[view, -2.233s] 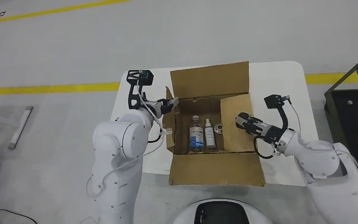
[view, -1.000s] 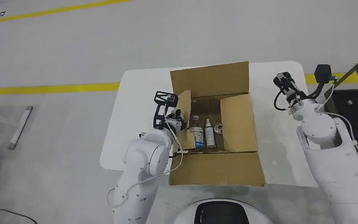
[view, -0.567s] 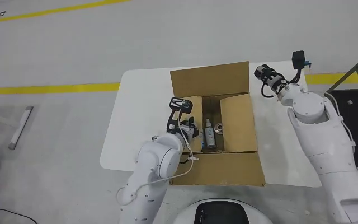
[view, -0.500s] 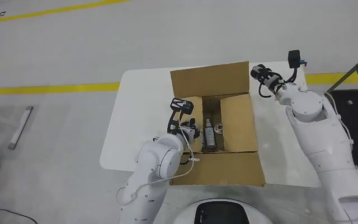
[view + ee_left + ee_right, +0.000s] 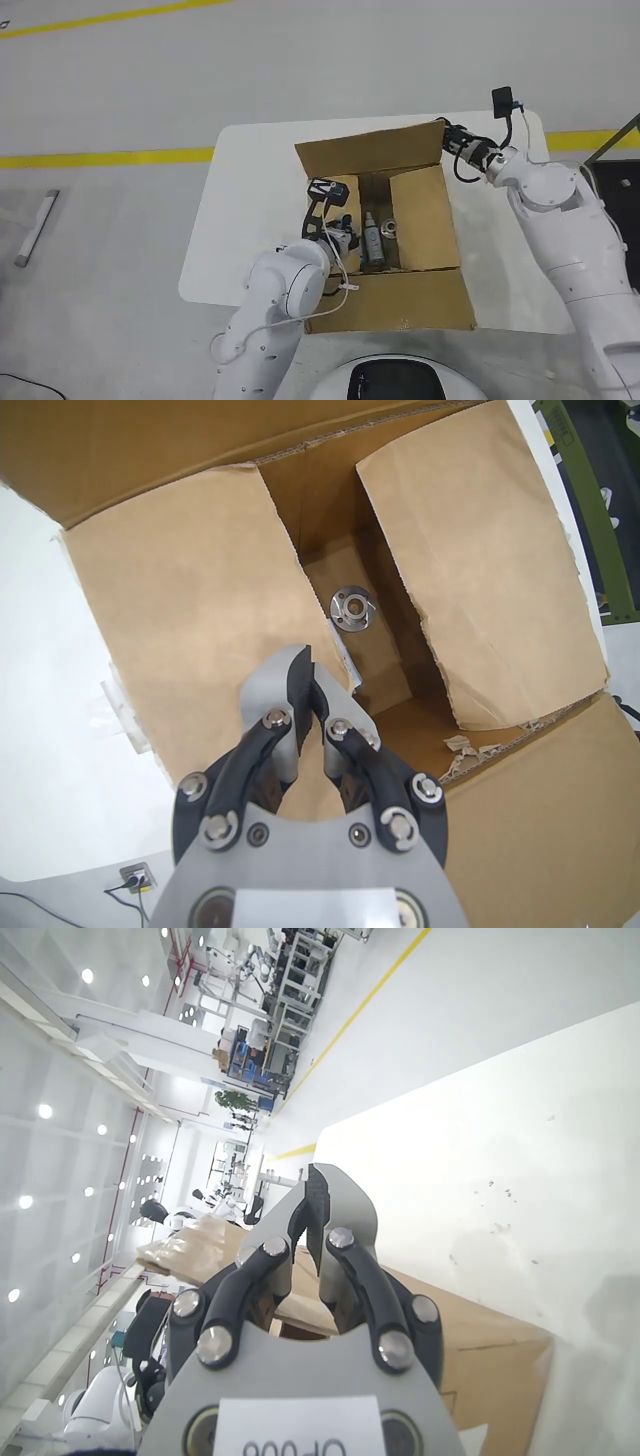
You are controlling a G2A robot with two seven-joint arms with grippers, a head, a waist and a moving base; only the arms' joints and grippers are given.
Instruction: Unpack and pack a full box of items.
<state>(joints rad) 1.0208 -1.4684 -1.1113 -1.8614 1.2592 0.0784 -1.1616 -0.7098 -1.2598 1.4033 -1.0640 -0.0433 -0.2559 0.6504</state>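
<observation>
An open cardboard box (image 5: 390,300) stands in the middle of the white table (image 5: 250,200). Inside it lie a small spray bottle (image 5: 371,240) and a round metal flange (image 5: 390,231), the flange (image 5: 351,608) also visible on the box floor in the left wrist view. My left gripper (image 5: 340,232) is shut, its fingertips (image 5: 300,670) resting on the left side flap (image 5: 200,600), which leans in over the box. My right gripper (image 5: 447,137) is shut at the right corner of the far flap (image 5: 370,150), its fingertips (image 5: 320,1198) just past the cardboard (image 5: 475,1343).
The right side flap (image 5: 425,220) also folds inward, and the near flap lies flat toward me. Torn cardboard scraps (image 5: 462,750) sit at a flap hinge. A dark green rack (image 5: 610,190) stands off the table's right edge. Bare table lies left of the box.
My left gripper moved over the box and pushed the left flap inward, covering the larger bottle. My right gripper swung back and left to the far flap's corner, and that flap has tipped up.
</observation>
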